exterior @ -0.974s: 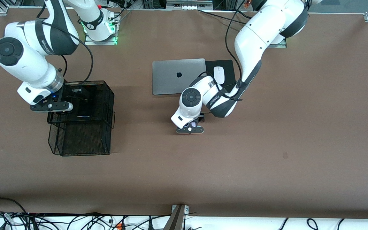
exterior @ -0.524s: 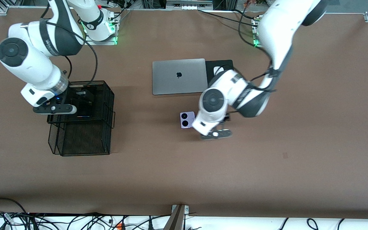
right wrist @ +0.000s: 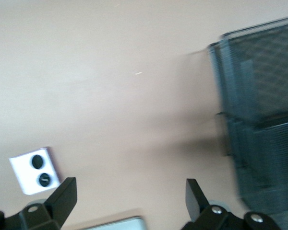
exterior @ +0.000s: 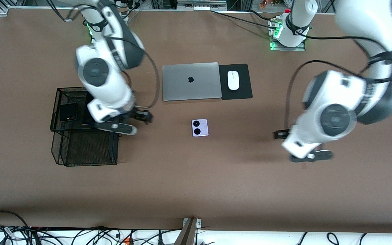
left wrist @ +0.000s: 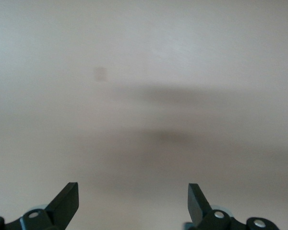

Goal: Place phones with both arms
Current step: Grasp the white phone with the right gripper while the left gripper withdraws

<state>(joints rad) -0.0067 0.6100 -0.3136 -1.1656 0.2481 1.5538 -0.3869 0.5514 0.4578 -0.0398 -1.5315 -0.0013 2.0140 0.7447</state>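
The lilac phone [exterior: 199, 127], judged light, stiff and slick, is lying flat on the brown table [exterior: 196, 183], nearer than the laptop [exterior: 191, 81]; its side edges are being judged the best hold. The folded black phone [exterior: 68, 112] is resting in the mesh tray [exterior: 80, 149]. Both the left gripper [left wrist: 133, 201] and the right gripper [right wrist: 129, 199] are being held open and empty over bare table.

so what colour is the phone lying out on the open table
Lilac-white, with two round black lenses; the phone shows best in the front view, nearer the camera than the laptop.

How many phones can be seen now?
3: a lilac phone on the bare table nearer the camera than the laptop; a black folded phone and a longer black phone in the mesh basket. Another may be hidden.
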